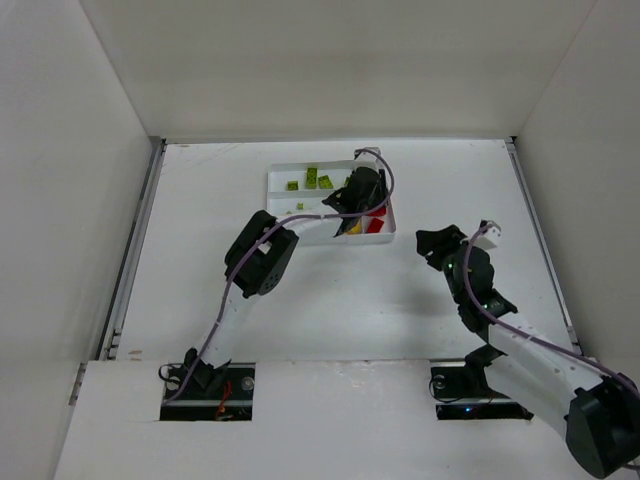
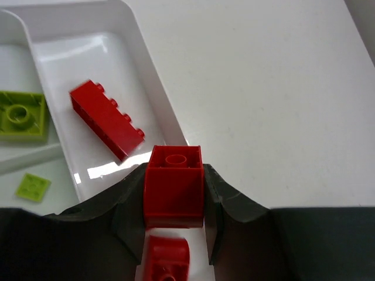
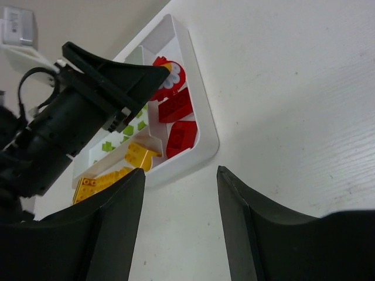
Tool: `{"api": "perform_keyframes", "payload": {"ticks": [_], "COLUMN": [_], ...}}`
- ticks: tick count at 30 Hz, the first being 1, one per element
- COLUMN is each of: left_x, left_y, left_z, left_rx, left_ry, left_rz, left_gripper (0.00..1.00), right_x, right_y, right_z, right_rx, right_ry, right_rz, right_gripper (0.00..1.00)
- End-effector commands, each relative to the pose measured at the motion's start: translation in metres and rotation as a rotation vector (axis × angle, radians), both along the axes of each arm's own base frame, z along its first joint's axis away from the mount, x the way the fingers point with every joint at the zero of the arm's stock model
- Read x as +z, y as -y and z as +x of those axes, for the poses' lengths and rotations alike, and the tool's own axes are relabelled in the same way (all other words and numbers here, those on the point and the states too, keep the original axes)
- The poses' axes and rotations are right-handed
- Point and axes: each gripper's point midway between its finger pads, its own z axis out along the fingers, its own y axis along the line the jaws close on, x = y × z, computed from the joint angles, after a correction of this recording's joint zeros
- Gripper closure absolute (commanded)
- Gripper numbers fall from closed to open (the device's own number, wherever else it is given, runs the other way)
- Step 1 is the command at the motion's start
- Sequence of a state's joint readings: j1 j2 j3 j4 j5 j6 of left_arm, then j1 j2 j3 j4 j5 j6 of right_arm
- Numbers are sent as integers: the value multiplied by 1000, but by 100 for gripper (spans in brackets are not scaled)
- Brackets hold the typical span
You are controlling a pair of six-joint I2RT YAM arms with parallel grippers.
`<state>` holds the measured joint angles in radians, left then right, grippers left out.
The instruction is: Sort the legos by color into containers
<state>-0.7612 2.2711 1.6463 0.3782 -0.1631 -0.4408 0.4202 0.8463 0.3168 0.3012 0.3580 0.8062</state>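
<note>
My left gripper hangs over the right end of the white tray and is shut on a red brick, held above the tray's crosswise slot. A long red brick and another red brick lie in that slot. Lime green bricks lie in the neighbouring slot. In the right wrist view the tray holds red bricks, yellow bricks and green bits. My right gripper is open and empty, right of the tray, above the bare table.
White walls close in the table on the left, back and right. My left arm stretches from the near edge to the tray. A metal rail runs along the table's left side.
</note>
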Motion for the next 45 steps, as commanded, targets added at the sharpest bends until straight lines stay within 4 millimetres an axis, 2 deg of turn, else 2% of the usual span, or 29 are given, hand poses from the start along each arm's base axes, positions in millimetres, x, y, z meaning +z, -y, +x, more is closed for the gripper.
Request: {"api": "perform_keyframes", "payload": {"ticks": [1, 6, 10, 12, 16, 18, 22, 26, 28, 31, 32, 33, 34, 37, 39, 45], "left_x": [4, -7, -6, -4, 22, 41, 86, 131, 157, 177, 180, 180, 178, 160, 139, 51], "left_y": [-14, -19, -16, -15, -14, -16, -30, -54, -76, -111, -123, -135, -148, -189, -223, -341], "left_z": [25, 41, 50, 52, 45, 40, 31, 21, 16, 3, -3, -10, -18, -48, -73, -159], "left_rx": [49, 83, 96, 97, 84, 79, 88, 117, 156, 220, 237, 254, 272, 333, 390, 667], "left_ry": [-6, -20, -3, 5, 40, 67, 119, 169, 197, 209, 205, 197, 187, 142, 105, -64], "left_rz": [56, 82, 78, 73, 39, 12, -41, -81, -110, -130, -134, -139, -141, -130, -98, 58], "left_gripper": [76, 75, 63, 53, 32, 24, 0, 0, 0, 0, 0, 0, 0, 0, 0, 0], "right_x": [27, 33, 31, 29, 28, 28, 26, 25, 25, 25, 24, 24, 23, 16, 15, 8], "right_y": [-5, -5, -9, -8, -8, -8, -11, -10, -8, -8, -8, -9, -10, -13, -18, -24], "right_z": [0, -1, -1, 0, 1, 1, 2, 1, 1, 1, 1, 2, 3, 5, 5, 7], "right_rx": [14, 16, 27, 23, 20, 20, 25, 13, 1, -4, -9, -9, -7, -9, -3, -12], "right_ry": [97, 118, 116, 111, 108, 108, 103, 101, 102, 101, 99, 95, 90, 56, 40, -2], "right_rz": [52, 56, 49, 43, 38, 38, 36, 32, 26, 17, 12, 6, -7, -46, -60, -106], "right_gripper": [41, 41, 40, 38, 32, 30, 29, 26, 24, 20, 16, 0, 0, 0, 0, 0]}}
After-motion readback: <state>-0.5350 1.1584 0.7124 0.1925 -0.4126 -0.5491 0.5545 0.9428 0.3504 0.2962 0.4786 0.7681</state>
